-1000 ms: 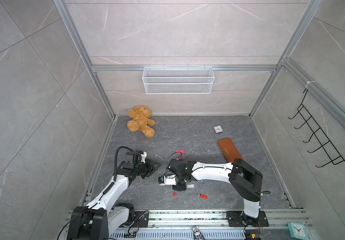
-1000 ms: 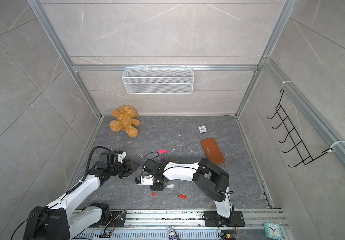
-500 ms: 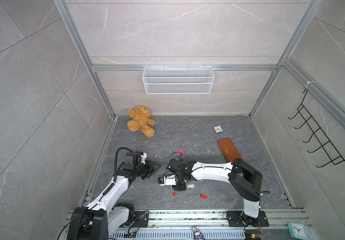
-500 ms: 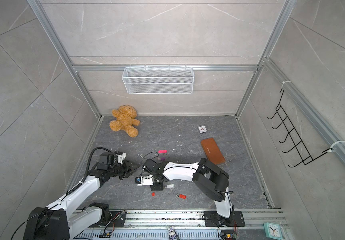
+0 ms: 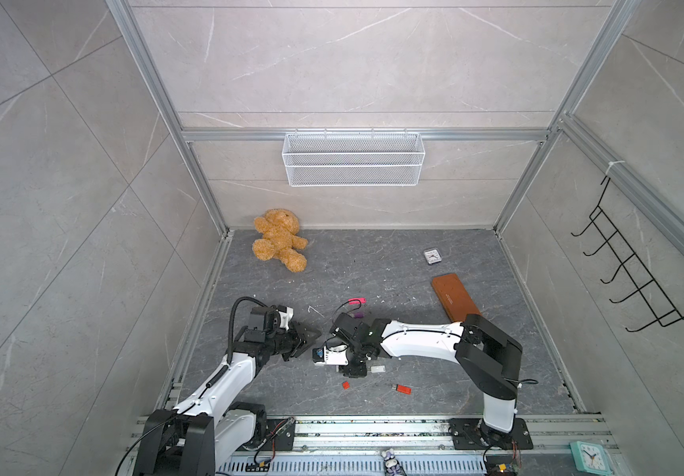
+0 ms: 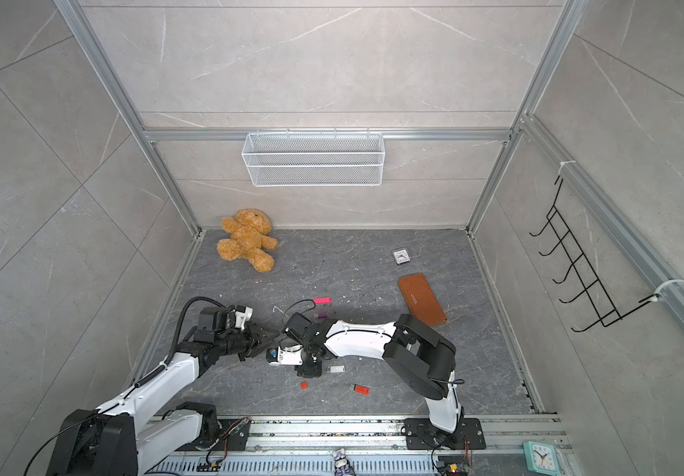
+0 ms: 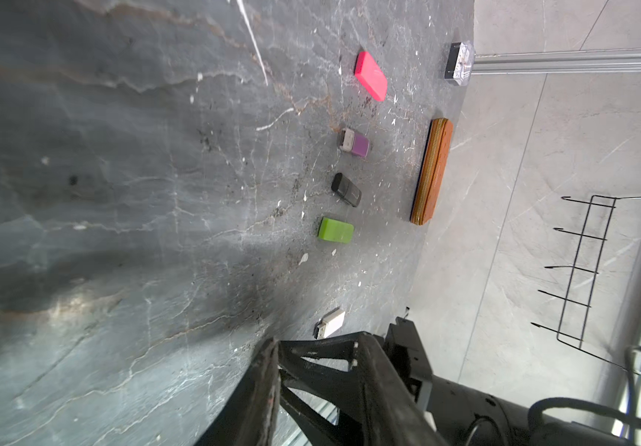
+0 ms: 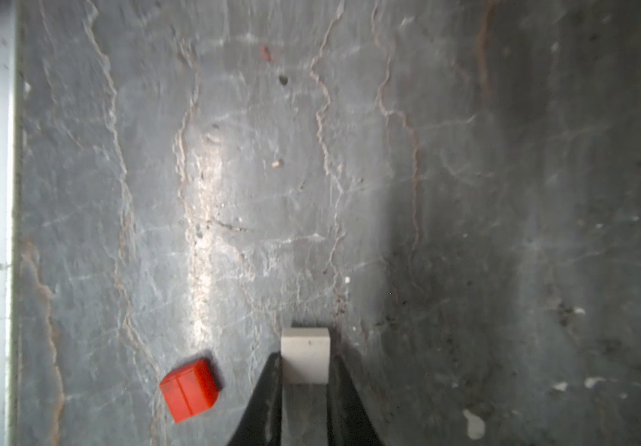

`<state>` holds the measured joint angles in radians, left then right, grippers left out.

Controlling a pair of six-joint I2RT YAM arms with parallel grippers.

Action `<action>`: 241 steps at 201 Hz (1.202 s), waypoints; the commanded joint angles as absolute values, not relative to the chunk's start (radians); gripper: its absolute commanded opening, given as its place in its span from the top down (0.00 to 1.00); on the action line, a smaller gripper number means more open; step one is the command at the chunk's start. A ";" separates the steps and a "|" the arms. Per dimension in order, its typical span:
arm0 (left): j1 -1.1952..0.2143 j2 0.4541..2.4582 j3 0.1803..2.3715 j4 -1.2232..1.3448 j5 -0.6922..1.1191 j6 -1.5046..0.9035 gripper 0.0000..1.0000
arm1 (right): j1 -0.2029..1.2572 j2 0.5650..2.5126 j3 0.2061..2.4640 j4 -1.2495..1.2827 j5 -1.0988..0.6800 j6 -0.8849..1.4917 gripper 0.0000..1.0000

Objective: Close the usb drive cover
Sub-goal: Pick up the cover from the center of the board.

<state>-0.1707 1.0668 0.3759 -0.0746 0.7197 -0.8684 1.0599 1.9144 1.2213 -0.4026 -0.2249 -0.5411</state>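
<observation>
- In a top view, find the right gripper (image 5: 352, 371) down at the floor (image 5: 435, 342), with the white usb drive (image 5: 377, 369) lying flat just beside it at three o'clock. Take that drive as the target; uncapped, by the look of it.
- Leave alone the red cap (image 5: 345, 385) at six o'clock of that gripper and the red drive (image 5: 403, 388) at about four o'clock.
- Place the left gripper (image 5: 310, 333) at about ten o'clock of the right one, hovering clear of the work.
- In the left wrist view, see its fingers (image 7: 268, 378) partly apart, nothing between them. Look for the white drive's bare plug end: probably the end nearer the right gripper, too small for certainty.
- In the right wrist view, see the jaws closed tight on the white cover (image 8: 305, 349), pinched by two opposite sides, one end poking past the tips. Note the red cap just beside it, not touching.
- Judged from this: raise the cover slightly, turn its mouth toward the plug, line up along the drive's long axis, then push straight and gently. Brace the drive's far end with the left gripper against sliding. Avoid any tilt, a likely jam.
</observation>
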 commanded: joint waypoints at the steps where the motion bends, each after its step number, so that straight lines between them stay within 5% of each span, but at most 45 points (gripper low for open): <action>1: -0.188 1.082 0.370 0.005 0.788 -0.901 0.62 | 1.032 1.867 1.209 -0.354 -0.279 -0.515 0.82; 63: -0.250 1.168 0.346 0.180 0.842 -0.964 0.63 | 0.970 1.825 1.205 -0.294 -0.360 -0.495 0.82; 241: -0.308 1.236 0.369 0.178 0.854 -0.941 0.69 | 0.905 1.808 1.225 -0.301 -0.442 -0.489 0.82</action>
<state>-0.2939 1.2243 0.3492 0.1650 0.8322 -0.9543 0.9092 1.8362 1.2060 -0.2974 -0.4168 -0.5034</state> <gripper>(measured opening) 0.315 0.197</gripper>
